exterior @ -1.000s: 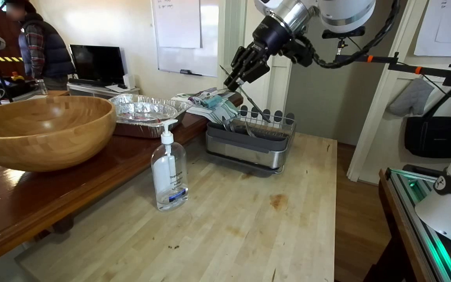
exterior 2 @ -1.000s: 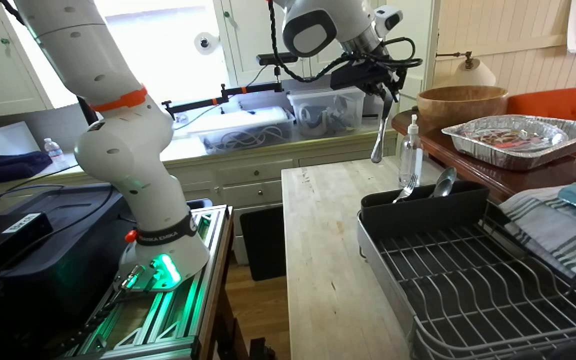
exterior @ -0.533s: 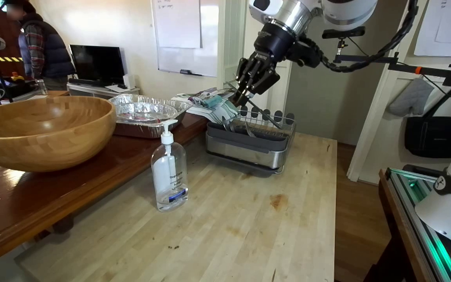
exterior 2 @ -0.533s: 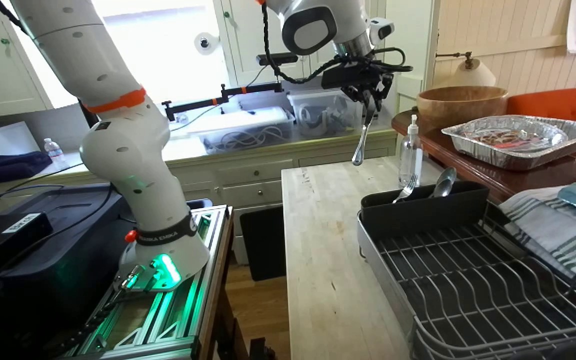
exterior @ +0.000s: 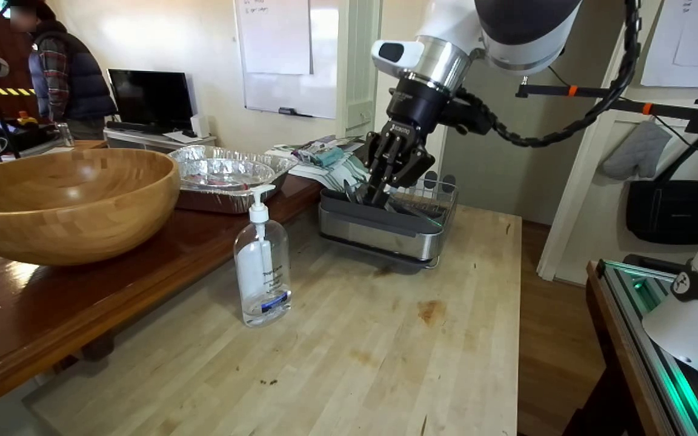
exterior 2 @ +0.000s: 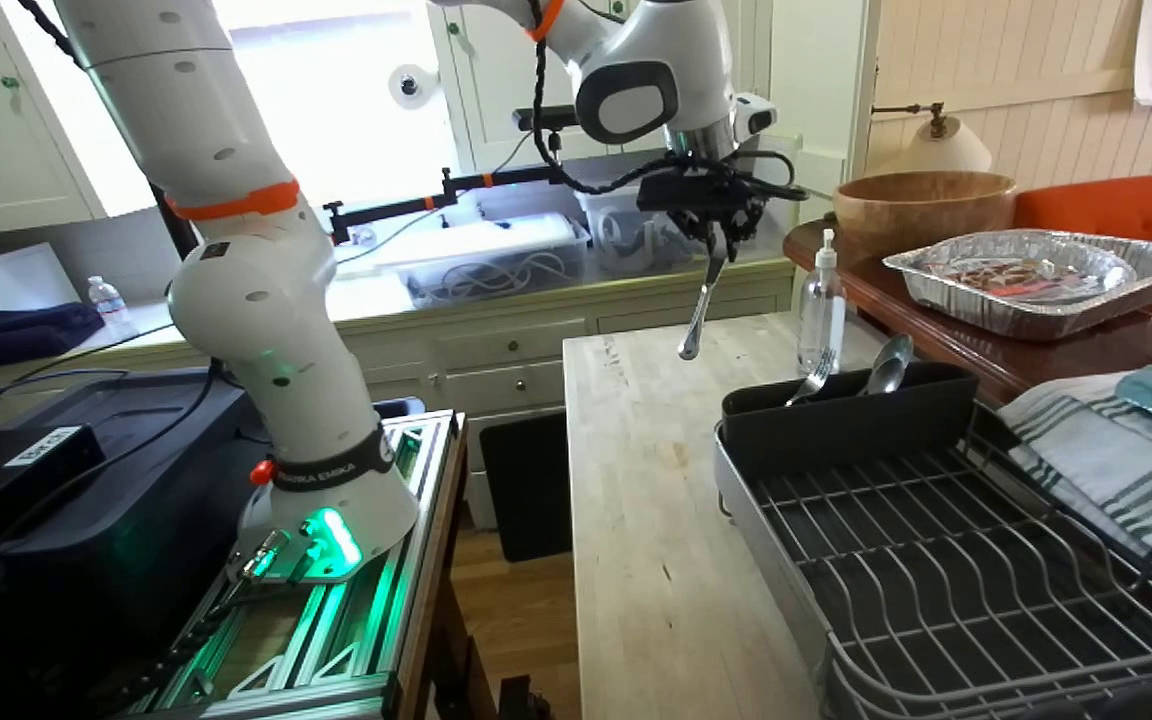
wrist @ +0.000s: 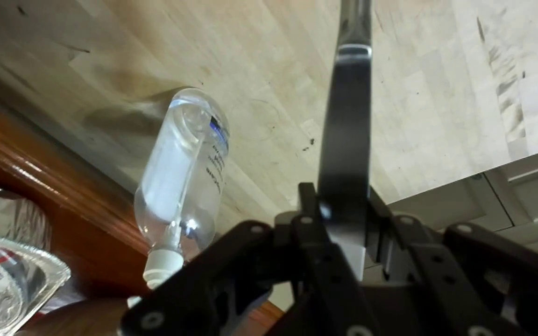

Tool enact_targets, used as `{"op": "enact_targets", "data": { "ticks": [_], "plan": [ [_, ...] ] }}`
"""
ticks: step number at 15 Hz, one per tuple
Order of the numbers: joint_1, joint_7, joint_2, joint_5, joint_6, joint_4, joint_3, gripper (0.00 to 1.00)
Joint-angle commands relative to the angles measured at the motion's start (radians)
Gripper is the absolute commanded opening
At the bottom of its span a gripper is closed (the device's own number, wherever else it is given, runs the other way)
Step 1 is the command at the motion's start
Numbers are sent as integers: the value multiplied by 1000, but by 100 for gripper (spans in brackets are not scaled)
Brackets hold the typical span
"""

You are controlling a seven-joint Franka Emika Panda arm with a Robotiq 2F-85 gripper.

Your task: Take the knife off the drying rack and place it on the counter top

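Observation:
My gripper [exterior 2: 718,235] is shut on the knife [exterior 2: 703,305] and holds it above the counter top [exterior 2: 656,480]. The knife slants down, its lower end clear of the wood. In the wrist view, the knife [wrist: 347,116] runs out from between the fingertips [wrist: 341,198], its dark, shiny near part in the jaws. In an exterior view my gripper [exterior: 379,195] stands in front of the drying rack [exterior: 379,233], and the knife is hard to make out against it. The grey drying rack [exterior 2: 826,610] still holds a fork and a spoon in its dark cutlery holder.
A clear soap bottle [exterior: 263,272] stands upright on the counter; it is close in the wrist view [wrist: 180,172]. A brown table [exterior: 203,242] beside the counter bears a wooden bowl [exterior: 70,206], a foil tray [exterior 2: 1046,310] and striped towels [exterior 2: 1116,460].
My gripper has moved down toward the counter with the knife in it. In an exterior view it has also shifted left, away from the soap bottle. The rack and bottle have not moved.

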Motion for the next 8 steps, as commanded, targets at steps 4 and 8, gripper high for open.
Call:
{"op": "enact_targets", "data": {
  "ticks": [4, 8],
  "plan": [
    [-7, 2, 150, -29, -20, 53, 10, 6],
    [-24, 20, 236, -110, -16, 87, 22, 6]
  ]
}}
